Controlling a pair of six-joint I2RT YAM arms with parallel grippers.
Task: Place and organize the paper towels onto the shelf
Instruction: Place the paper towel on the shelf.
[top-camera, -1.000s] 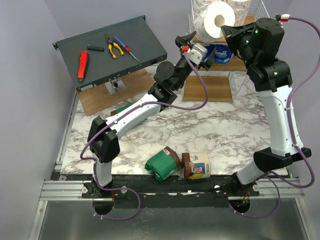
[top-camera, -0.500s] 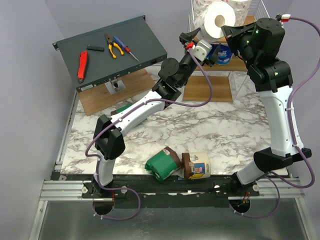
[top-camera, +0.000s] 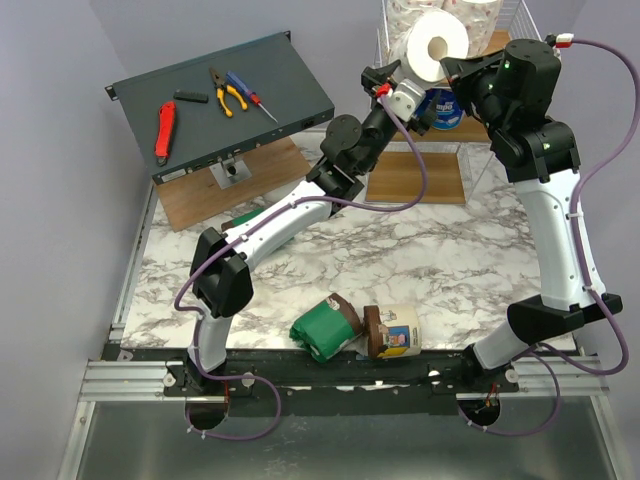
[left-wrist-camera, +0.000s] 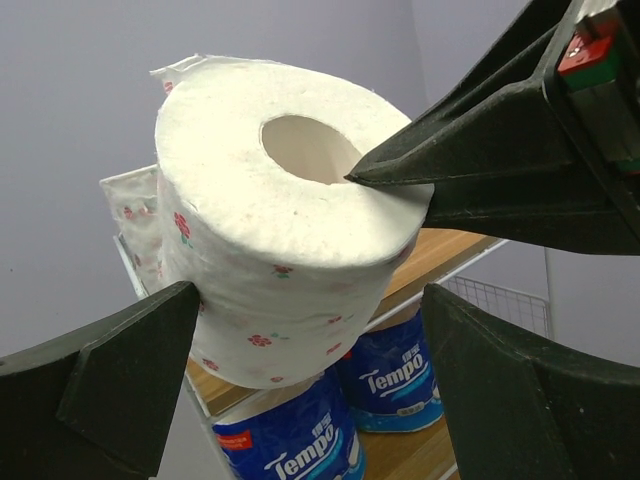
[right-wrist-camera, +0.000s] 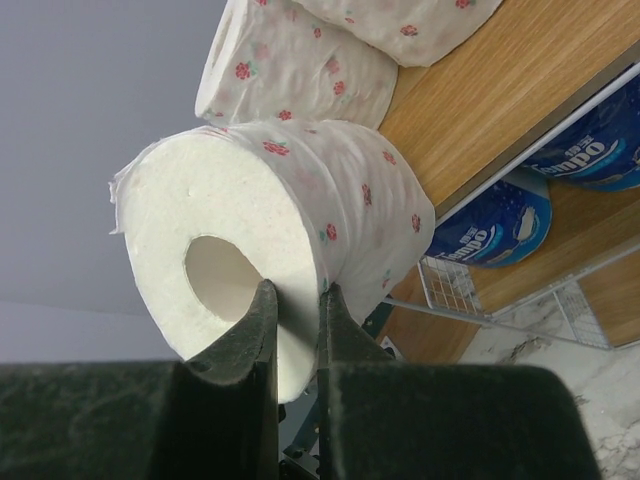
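At the upper left of the top view, a dark grey slanted panel (top-camera: 290, 75) is seen, and on it lie a red-handled tool (top-camera: 163, 130), yellow pliers (top-camera: 224, 92) and a blue screwdriver (top-camera: 245, 92). At the lower centre, on the marble table (top-camera: 450, 250), a green paper towel roll (top-camera: 325, 330) is lying just beside a cream-and-brown roll (top-camera: 395, 332).

Toward the upper centre, the left gripper (top-camera: 382, 76) is raised in front of the shelf (top-camera: 415, 175). Its fingers are spread wide and nothing is gripped. In its wrist view a white speckled roll (left-wrist-camera: 270, 250) is framed between them.

That roll is held at the front edge of the top tier by the right gripper (right-wrist-camera: 295, 295). Its wall is pinched, with one finger inside the core and the other outside. Whether the roll rests on the board cannot be told.

Behind it, more speckled rolls (right-wrist-camera: 300, 70) are stored on the top tier. Blue-and-white rolls (left-wrist-camera: 290, 440) are stored on the tier below.
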